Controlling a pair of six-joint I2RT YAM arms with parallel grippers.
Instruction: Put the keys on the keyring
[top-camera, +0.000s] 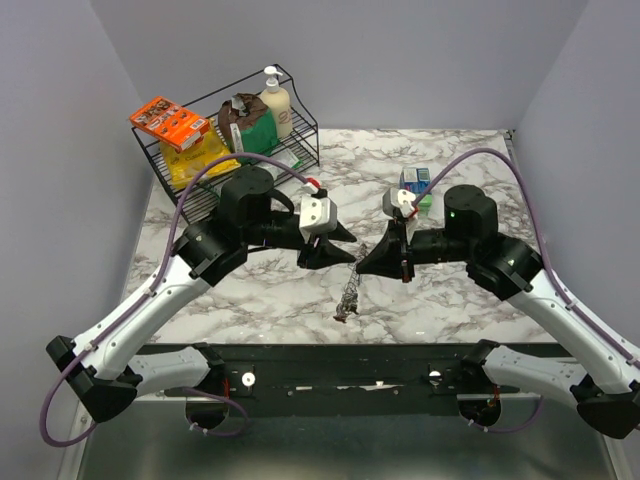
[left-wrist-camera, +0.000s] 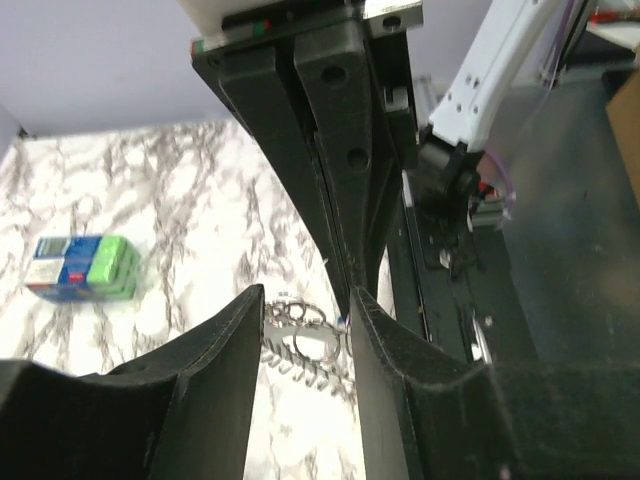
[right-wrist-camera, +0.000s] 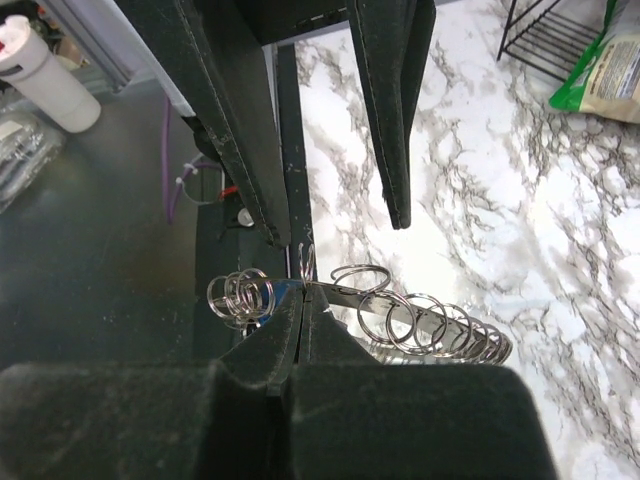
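Observation:
The keyring (top-camera: 348, 296) is a long jagged silvery strip strung with several small wire rings. It hangs from my right gripper (top-camera: 368, 265) well above the marble table. In the right wrist view my right gripper (right-wrist-camera: 303, 305) is shut on the keyring (right-wrist-camera: 430, 322) near one end, and a small blue bit shows at the pinch. My left gripper (top-camera: 343, 246) is open. In its wrist view its jaws (left-wrist-camera: 305, 300) stand either side of the keyring (left-wrist-camera: 300, 340) without touching it. The red and yellow keys are out of view.
A black wire rack (top-camera: 300, 120) at the back left holds an orange box, a yellow bag and a bottle. A blue and green box (top-camera: 415, 185) lies behind the right gripper and also shows in the left wrist view (left-wrist-camera: 80, 268). A black rail runs along the table's near edge.

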